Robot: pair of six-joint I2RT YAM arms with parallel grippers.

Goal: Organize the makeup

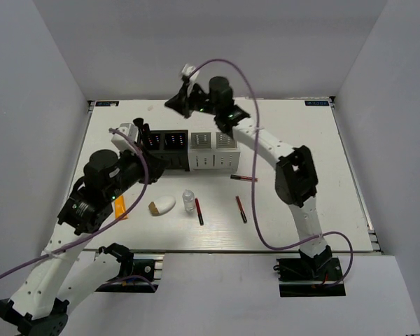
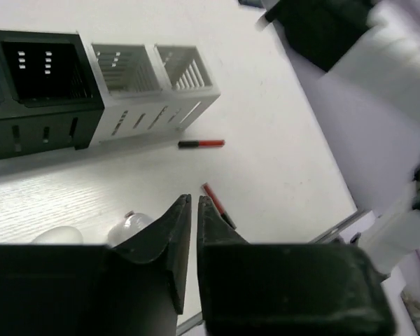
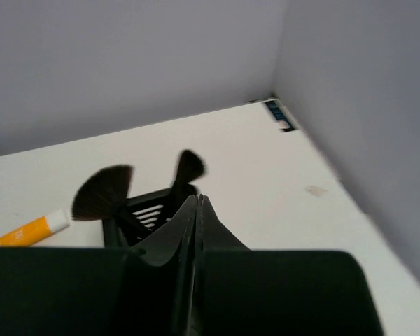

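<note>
**Top external view:** Two black brushes [image 1: 141, 129] stand in the black organizer [image 1: 171, 143] at upper centre. It touches the white organizer [image 1: 213, 150] on its right. Below them on the tabletop [image 1: 301, 140] lie a white sponge [image 1: 164, 204], a clear bottle [image 1: 189, 201] and three red-and-black sticks [image 1: 199, 211]. An orange tube [image 1: 119, 208] shows at the left, partly hidden under the left arm [image 1: 105, 178].

**Left wrist view:** At bottom centre, the left end effector [image 2: 194, 199] is all but closed, with a thin slit between its fingers and nothing gripped. The sponge and bottle sit at lower left, and two sticks lie right of centre.

**Right wrist view:** At centre, the right end effector [image 3: 198, 199] is pressed fully closed and empty. The brushes in the black organizer show just behind it, and the orange tube is at lower left.
</note>
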